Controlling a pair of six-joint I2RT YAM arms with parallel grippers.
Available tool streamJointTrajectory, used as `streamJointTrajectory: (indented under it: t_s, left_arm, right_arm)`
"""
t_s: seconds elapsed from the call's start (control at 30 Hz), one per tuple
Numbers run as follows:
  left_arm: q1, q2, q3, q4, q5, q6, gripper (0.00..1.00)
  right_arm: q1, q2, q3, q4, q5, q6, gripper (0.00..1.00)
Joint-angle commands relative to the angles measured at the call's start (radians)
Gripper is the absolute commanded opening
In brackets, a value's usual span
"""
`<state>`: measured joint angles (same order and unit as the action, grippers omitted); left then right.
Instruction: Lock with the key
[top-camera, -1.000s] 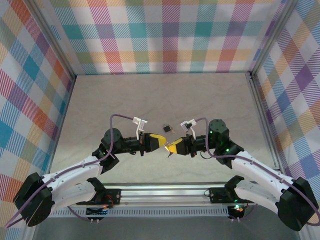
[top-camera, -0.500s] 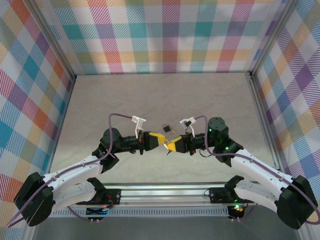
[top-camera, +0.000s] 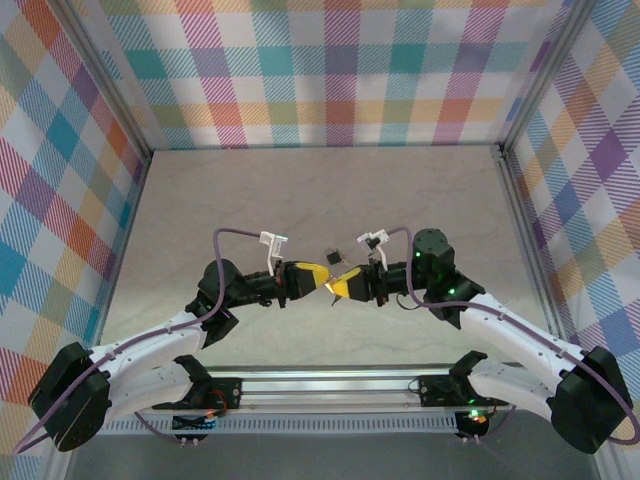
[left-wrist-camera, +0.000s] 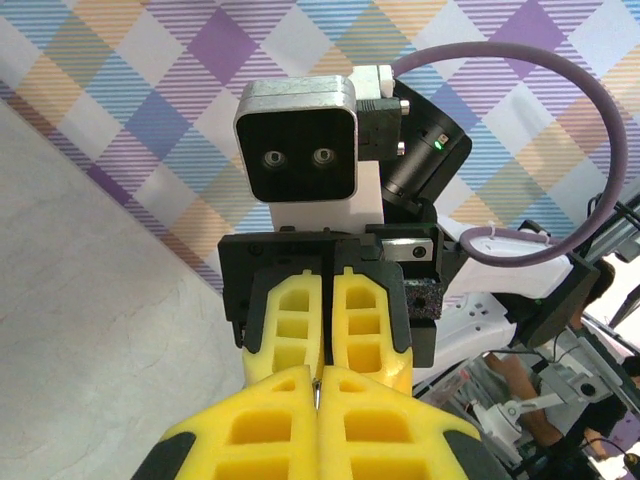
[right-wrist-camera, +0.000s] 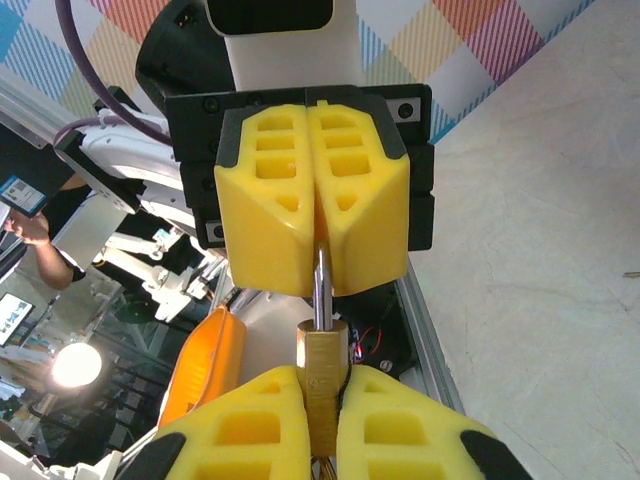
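Clamping shackle (right-wrist-camera: 320, 280), left jaws, lock (right-wrist-camera: 322, 352), right jaws

Overhead view; close opposed wrist views; common: left claw (top-camera: 320, 282), right claw (top-camera: 340, 290)

Pastel plaid walls (top-camera: 330, 70) (three sides) enclose a pale marbled tabletop (top-camera: 250, 200).

Table (top-camera: 200, 200): pale beige top w/ faint marbling, matte, boxed in by plaid walls (top-camera: 330, 70) on three sides. One small dark item (top-camera: 334, 257) lies on it approx. mid-width, nearer the front edge than the back — too small to identify.
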<state>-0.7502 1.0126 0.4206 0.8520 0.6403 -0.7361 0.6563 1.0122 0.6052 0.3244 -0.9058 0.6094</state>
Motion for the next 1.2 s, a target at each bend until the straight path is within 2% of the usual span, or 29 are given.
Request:
streamJointTrajectory:
  t_s: [0.0,0.3,0.7,0.93,1.17]
  left_arm:
    - [-0.038,0.024,-0.025,0.015,0.078,-0.005,0.0]
    - [-0.06,0.054,-0.037,0.056,0.077,-0.019,0.0]
    - [-0.086,0.094,-0.048,0.114,0.076,-0.031,0.0]
    - [-0.086,0.064,-0.048,0.064,0.051,0.003,0.0]
    - [-0.086,0.037,-0.048,0.019,-0.019,0.039,0.0]
  right_arm:
    - [-0.003,0.021,0.071,0.073,0.1,-0.032,0.0]
    - [-0.031,0.04,0.113,0.085,0.119,-0.031,0.0]
    - [-0.078,0.087,0.154,0.153,0.081,0.012,0.0]
    - [-0.08,0.068,0.147,0.123,0.067,0.0,0.0]
    - [-0.08,0.021,0.121,0.062,0.091,-0.037,0.0]
